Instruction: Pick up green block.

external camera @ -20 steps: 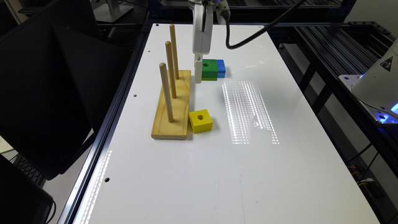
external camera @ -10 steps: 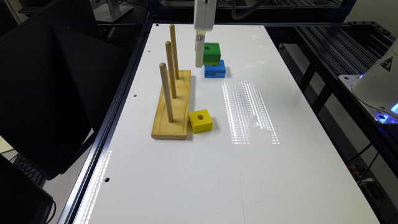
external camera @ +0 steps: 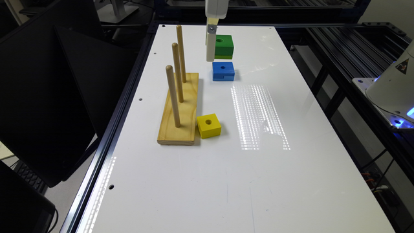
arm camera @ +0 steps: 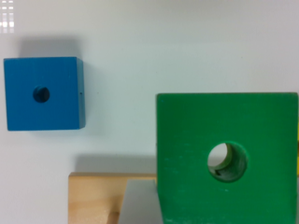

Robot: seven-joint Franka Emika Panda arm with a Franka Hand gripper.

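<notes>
The green block (external camera: 224, 44) with a round hole in its top hangs in the air above the white table (external camera: 226, 178), just beyond the blue block (external camera: 223, 70). My gripper (external camera: 221, 54) is shut on it, one pale finger (external camera: 210, 48) pressed against its side toward the exterior view's left. The wrist view shows the green block (arm camera: 226, 158) close up, with a grey finger (arm camera: 139, 203) against its edge. The blue block (arm camera: 43, 93) lies on the table below, apart from it.
A wooden base (external camera: 181, 110) with three upright pegs stands toward the exterior view's left of the blocks. A yellow block (external camera: 208, 125) with a hole lies beside its near end. Dark screens (external camera: 48, 97) flank the table's left edge, and a white machine (external camera: 393, 87) the right.
The gripper has risen with the green block in it, from beside the blue block on the table to well above it. The blue and yellow blocks have stayed put.
</notes>
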